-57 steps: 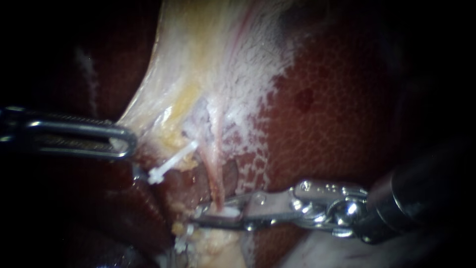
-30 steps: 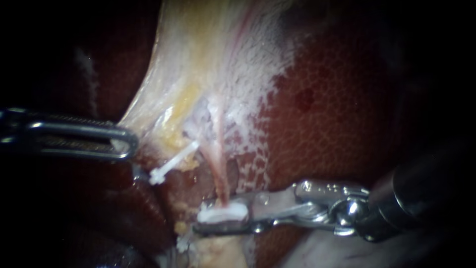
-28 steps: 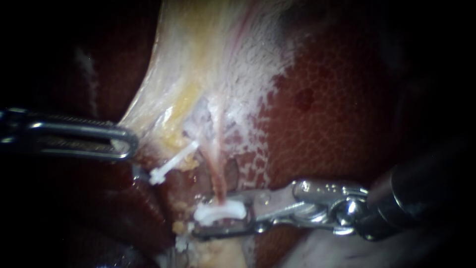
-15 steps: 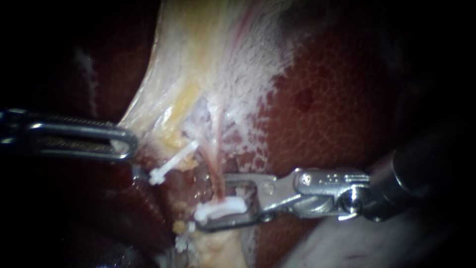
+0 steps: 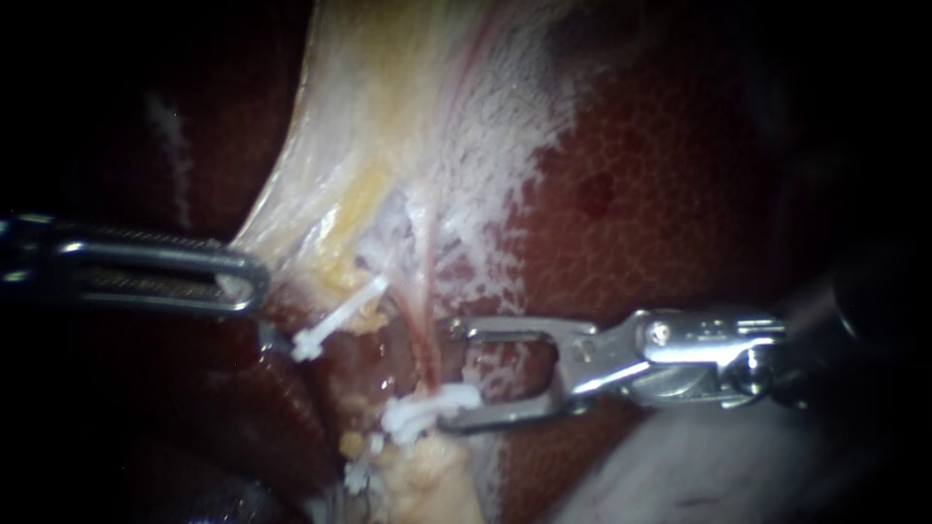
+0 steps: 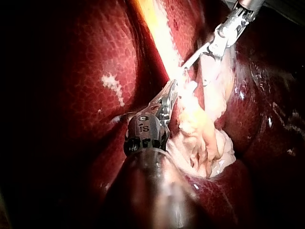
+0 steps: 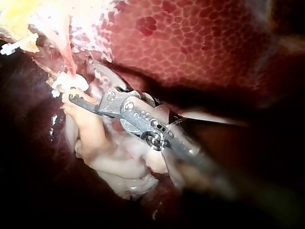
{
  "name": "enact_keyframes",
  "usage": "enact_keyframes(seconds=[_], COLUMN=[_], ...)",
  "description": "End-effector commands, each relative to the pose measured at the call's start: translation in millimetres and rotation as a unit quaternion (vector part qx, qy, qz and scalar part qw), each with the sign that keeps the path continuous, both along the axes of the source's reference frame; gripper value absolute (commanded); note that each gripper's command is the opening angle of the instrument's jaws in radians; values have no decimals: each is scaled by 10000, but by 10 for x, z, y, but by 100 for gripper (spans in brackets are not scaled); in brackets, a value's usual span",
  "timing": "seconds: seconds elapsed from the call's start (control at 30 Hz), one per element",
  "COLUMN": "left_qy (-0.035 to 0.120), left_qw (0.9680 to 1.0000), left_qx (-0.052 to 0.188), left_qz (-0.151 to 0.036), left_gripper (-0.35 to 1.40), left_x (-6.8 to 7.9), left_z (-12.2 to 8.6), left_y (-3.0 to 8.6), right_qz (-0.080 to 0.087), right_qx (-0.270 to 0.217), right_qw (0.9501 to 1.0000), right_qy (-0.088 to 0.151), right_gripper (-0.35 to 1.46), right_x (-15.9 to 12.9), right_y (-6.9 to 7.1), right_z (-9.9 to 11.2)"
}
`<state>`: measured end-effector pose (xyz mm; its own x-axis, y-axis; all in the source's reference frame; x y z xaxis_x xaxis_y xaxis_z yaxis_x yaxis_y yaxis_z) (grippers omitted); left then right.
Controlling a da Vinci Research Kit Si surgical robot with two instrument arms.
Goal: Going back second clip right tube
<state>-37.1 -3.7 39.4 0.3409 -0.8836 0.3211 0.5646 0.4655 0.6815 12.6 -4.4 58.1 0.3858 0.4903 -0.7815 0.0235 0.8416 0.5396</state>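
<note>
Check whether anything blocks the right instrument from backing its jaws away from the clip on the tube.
Nothing visible does. The right instrument's jaws stand open, the clip sits at their tips on the tube, and liver lies beneath them.

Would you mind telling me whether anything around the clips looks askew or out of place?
The lower clip on the right tube looks crooked: it sits bowed and slanted across the tube rather than square, right beside the open right instrument. The other clip, to its left, lies slanted too. Nothing appears torn.
</note>
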Motion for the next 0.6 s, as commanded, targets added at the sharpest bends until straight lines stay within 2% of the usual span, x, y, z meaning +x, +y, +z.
enact_keyframes(seconds=[0.03, 0.2, 0.33, 0.6], left_qy=[-1, -3, -4, -5], left_qw=[10000, 10000, 10000, 10000], left_qx=[2, 2, 2, 1], left_qz=[2, 6, 7, 10], left_gripper=[-35, -35, -35, -35], left_x=[0, 1, 2, 4], left_z=[1, 4, 6, 14], left_y=[0, 2, 3, 6], right_qz=[-13, -7, 8, 3], right_qx=[-30, -233, -347, -393], right_qw=[10000, 9997, 9994, 9992], right_qy=[12, 37, 40, 48], right_gripper=[60, 60, 60, 60], right_x=[-4, -24, -34, -40], right_y=[3, 20, 28, 28], right_z=[-3, -22, -34, -44])
